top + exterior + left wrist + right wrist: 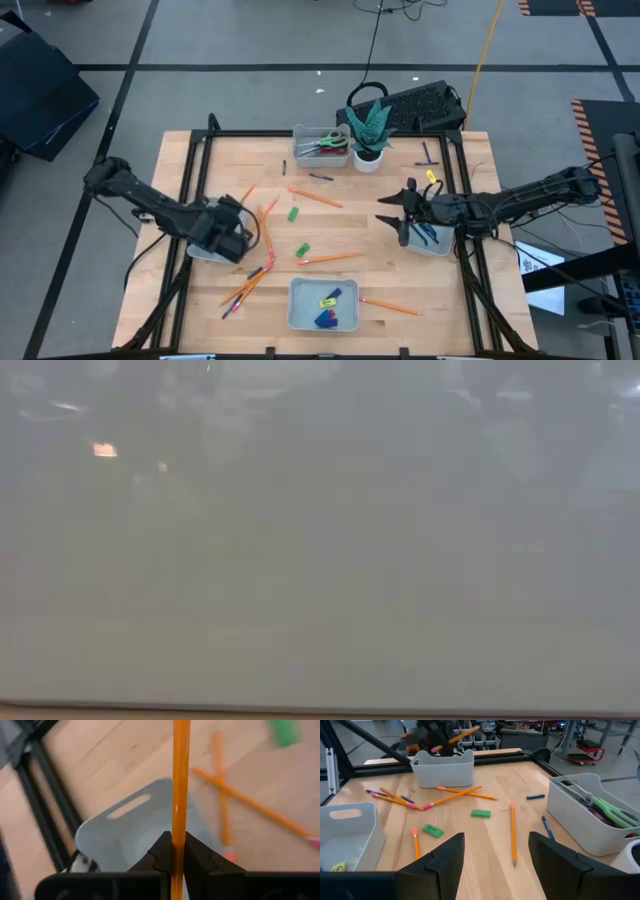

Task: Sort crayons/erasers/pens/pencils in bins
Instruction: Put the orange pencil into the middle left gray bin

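Orange thin pencil (pixel 180 780) sits clamped in the left claw (pixel 173 851), right above a light-grey plastic bin (pixel 131 827); right claw (pixel 496 856) gapes wide, holding nothing.

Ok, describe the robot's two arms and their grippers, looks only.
Both arms are dark, near-black jointed links with cabling along them. The left gripper has two black fingers with notched inner edges on a broad black body. The right gripper has two wide, angular matte-black fingers.

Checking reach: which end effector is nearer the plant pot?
Right. The right end effector sits just below the plant pot; the left end effector is across the table.
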Robot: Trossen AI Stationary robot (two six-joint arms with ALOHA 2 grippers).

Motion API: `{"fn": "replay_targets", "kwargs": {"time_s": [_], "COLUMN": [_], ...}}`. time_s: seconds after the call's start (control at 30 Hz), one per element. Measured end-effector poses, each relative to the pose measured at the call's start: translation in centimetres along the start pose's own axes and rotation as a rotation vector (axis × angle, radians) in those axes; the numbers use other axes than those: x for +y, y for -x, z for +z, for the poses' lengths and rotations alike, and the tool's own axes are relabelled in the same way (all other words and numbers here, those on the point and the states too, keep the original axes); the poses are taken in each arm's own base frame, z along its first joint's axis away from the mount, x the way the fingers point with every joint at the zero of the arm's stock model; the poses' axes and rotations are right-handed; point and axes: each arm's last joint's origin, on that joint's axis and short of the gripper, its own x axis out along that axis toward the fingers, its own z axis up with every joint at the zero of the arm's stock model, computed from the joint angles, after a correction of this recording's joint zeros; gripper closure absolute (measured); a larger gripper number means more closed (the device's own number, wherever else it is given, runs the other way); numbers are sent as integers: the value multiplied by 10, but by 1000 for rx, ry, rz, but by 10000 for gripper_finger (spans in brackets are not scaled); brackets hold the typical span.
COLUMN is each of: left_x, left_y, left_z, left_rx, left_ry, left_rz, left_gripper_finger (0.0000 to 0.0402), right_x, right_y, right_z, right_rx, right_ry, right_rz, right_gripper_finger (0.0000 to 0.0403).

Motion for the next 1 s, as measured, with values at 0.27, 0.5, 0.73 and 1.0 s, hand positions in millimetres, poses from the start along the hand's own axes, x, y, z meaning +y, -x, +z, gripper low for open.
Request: {"fn": "replay_targets", "kwargs": {"time_s": [0.27, 0.5, 0.73, 1.0], "left_x": [1, 3, 3, -5], "left_y": [-32, -32, -31, 9], "left_z": [-36, -53, -56, -35], "left_rx": [25, 172, 228, 259], "left_ry": [22, 43, 68, 62], "left_rz": [17, 16, 20, -70], "left_gripper_finger": [376, 375, 307, 196], "right_x": [3, 3, 3, 2], "right_y": [1, 1, 1, 6], "right_z": [-1, 0, 0, 4], "right_rx": [3, 0, -6, -37], "right_ry": [-17, -21, -21, 36], "right_rz": [18, 14, 11, 21], "right_gripper_finger": [190, 190, 190, 190]}}
